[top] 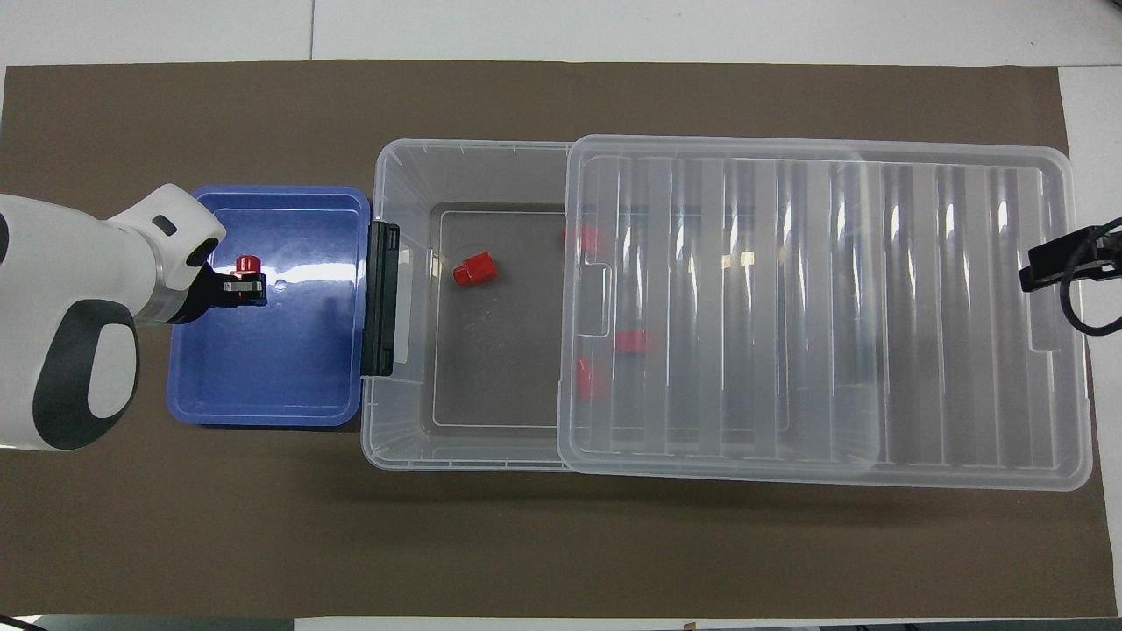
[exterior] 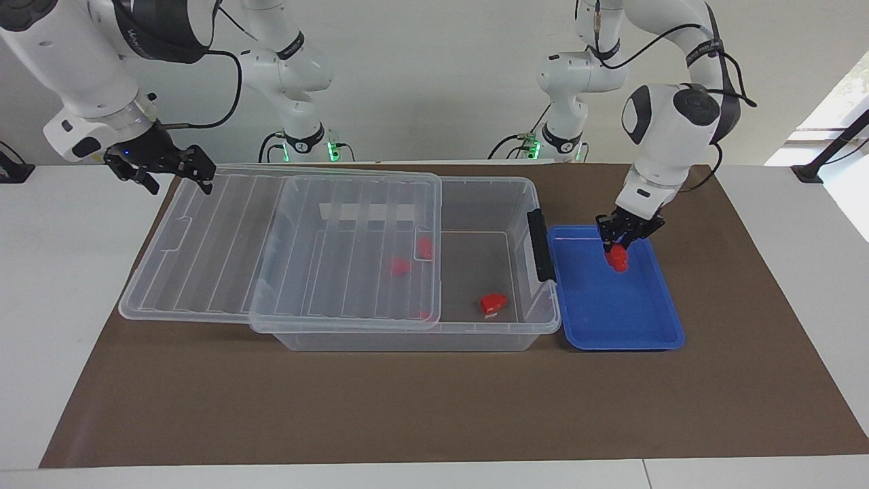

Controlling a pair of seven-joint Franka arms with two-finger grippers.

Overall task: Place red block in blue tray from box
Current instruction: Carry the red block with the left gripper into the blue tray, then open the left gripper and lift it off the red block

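The step in hand looks like the placing itself: a red block (exterior: pixel 618 258) is already out of the box (exterior: pixel 475 326) and over the blue tray (exterior: pixel 631 326), so what the next move calls for, by my reading, is a lowering until the block meets the tray floor, then a release and a straight lift clear of the rim. The left gripper (exterior: pixel 616 250) hangs well above the tray, its fingers clamped on the block, which hangs just below them; the block is still well clear of the tray floor. The tray sits against the box's latch (exterior: pixel 540 244) end, toward the left arm's end of the table, with no other block in it. The right gripper (exterior: pixel 178 173) waits with its fingers spread wide and nothing in them, high over the middle of the lid's end edge, toward the right arm's end. That lid is slid partway off, leaving the latch end of the box uncovered. Farther out, one spare block (exterior: pixel 493 303) lies in the uncovered part and others (exterior: pixel 400 266) show through the lid.
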